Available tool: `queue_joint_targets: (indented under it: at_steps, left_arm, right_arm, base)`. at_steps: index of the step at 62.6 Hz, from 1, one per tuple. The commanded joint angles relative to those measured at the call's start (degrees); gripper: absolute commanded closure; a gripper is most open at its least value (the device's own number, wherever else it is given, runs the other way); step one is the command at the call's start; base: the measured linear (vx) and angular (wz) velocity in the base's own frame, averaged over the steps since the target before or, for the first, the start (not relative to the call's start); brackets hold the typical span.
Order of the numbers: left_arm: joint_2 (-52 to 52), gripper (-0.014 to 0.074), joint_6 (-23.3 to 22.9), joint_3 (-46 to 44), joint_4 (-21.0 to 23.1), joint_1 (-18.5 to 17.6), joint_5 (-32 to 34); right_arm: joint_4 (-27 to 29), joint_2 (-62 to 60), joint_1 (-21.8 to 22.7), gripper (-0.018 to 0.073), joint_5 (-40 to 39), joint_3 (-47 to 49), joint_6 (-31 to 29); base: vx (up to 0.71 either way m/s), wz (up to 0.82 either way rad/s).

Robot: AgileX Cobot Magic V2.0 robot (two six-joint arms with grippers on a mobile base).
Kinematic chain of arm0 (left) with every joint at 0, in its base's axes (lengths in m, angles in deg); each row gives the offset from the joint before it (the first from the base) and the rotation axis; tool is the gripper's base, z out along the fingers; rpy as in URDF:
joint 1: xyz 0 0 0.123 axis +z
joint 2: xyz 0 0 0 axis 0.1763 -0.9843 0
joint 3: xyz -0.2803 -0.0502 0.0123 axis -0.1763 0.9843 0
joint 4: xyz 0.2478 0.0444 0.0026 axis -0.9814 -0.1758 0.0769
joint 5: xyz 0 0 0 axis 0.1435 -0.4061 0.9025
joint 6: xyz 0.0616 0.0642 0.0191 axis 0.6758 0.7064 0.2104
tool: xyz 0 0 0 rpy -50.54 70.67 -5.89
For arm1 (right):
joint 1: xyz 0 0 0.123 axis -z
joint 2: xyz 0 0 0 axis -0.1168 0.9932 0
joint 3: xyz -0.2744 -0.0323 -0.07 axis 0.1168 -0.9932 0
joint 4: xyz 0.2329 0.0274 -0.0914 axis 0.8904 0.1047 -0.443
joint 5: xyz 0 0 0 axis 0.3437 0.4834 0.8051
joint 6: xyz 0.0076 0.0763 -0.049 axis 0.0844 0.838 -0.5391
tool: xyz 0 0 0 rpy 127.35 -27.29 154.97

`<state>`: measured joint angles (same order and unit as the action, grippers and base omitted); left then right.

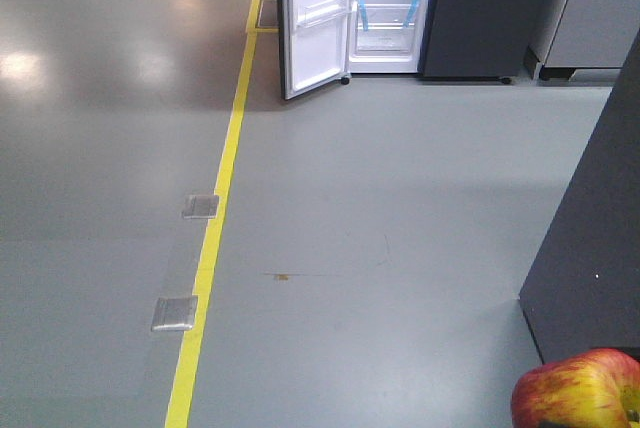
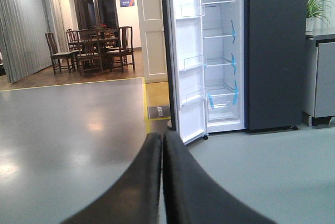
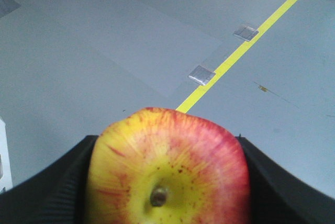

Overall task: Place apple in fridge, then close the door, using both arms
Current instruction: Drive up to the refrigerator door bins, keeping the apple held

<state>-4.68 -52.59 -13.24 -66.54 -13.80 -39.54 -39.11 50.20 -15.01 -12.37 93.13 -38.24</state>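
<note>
Where the apple sits: apple wedged between the two black fingers of the right gripper, stem end facing the wrist camera, red-and-yellow skin touching both pads.
Right gripper state: holding the apple, jaws spread about as wide as the fruit.
Left gripper state: left gripper narrow, fingertips pressed together, holding nothing.
Fridge: fridge ahead of the left gripper and a bit to its right, well apart across grey floor; white interior showing, glass shelves, blue tape strips at the shelf edges.
Door: door swung open on the left side of the compartment, roughly straight ahead of the left fingertips, clear bins on its white lining.
Below right gripper: grey floor, yellow line running away up-right past the apple, metal floor plates beside it.
Beyond left gripper, left side: dining table and chairs, far off.
Right of the fridge: grey cabinet with a potted plant on top.
Apple vs fridge: well apart.
</note>
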Motion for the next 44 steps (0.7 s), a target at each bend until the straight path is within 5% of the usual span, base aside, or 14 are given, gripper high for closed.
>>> queue_joint_targets:
  at_steps: [1,44]
  left_arm:
    - [0.79,0.0603,-0.47,1.18,0.36,-0.34,4.46]
    - [0.79,0.0603,-0.47,1.18,0.36,-0.34,4.46]
  right_arm:
    - [1.36,0.23,-0.10,0.0148,-3.85,1.61,-0.26]
    - [1.36,0.23,-0.10,0.0148,-3.59,1.61,-0.26]
  base:
    - [0.31,-0.06]
    - [0.31,-0.01]
